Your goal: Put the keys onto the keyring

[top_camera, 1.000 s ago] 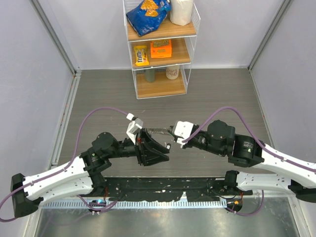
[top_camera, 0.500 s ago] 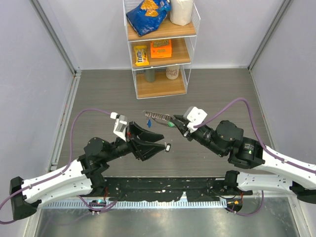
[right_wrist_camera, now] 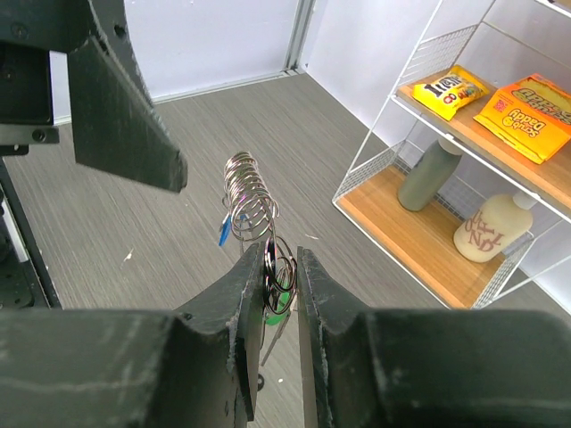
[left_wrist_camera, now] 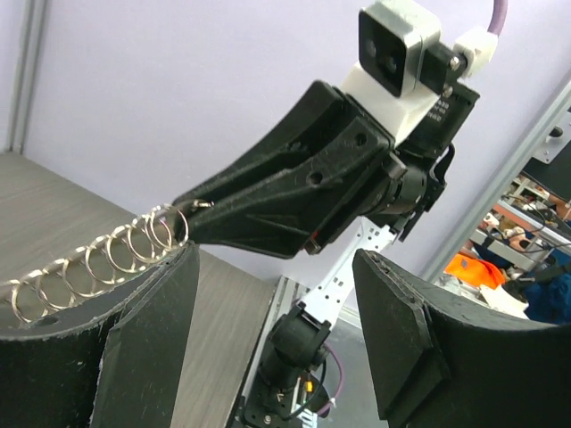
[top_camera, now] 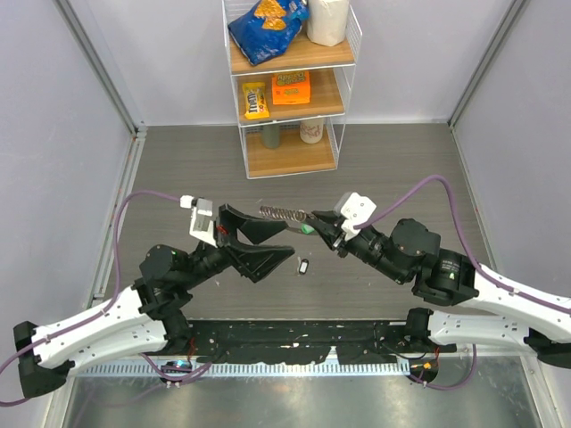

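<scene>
The keyring (top_camera: 284, 213) is a silvery coil of wire loops held level above the table. My right gripper (top_camera: 314, 225) is shut on its right end; in the right wrist view the fingers (right_wrist_camera: 252, 294) pinch the dark end loops (right_wrist_camera: 279, 265). A green key (right_wrist_camera: 284, 305) hangs under the jaws, and a blue key (right_wrist_camera: 225, 230) dangles from the coil (right_wrist_camera: 249, 196). A small dark key (top_camera: 303, 266) lies on the table. My left gripper (top_camera: 287, 241) stands open just left of the coil and holds nothing. In the left wrist view the coil (left_wrist_camera: 89, 265) is behind its left finger (left_wrist_camera: 147, 330).
A white wire shelf rack (top_camera: 290, 89) stands at the back with snack packs and bottles. Grey walls close in both sides. A black strip (top_camera: 294, 343) runs along the near edge by the arm bases.
My left gripper has opened wide and risen, staying beside the keyring. The right gripper swung the keyring up and back, then held still.
</scene>
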Motion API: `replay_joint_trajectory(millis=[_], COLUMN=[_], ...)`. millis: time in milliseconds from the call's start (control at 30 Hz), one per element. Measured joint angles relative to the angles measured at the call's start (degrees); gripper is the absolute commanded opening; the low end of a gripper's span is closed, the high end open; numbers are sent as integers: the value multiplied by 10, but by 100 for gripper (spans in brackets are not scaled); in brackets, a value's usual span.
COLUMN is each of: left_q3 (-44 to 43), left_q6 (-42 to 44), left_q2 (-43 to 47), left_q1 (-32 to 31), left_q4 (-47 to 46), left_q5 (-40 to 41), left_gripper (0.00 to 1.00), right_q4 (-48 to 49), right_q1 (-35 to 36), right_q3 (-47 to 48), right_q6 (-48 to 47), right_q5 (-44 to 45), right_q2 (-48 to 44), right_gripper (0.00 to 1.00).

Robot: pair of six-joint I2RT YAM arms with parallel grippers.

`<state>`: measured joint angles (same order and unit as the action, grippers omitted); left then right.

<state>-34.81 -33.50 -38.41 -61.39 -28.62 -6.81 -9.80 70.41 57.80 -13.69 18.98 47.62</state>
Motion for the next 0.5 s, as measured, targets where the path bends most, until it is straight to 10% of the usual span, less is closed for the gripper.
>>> replay_joint_trajectory(millis=[500], left_q3=[-54], left_q6=[14], left_q2=[-45], left_q1=[2], left_q4=[52], left_q5=[28], left_gripper=[77], right_q4=[4], right_q1=[0], right_q3=[-11], right_q6=[3], right_q5=[-27], right_q2=[-20], right_gripper=[5])
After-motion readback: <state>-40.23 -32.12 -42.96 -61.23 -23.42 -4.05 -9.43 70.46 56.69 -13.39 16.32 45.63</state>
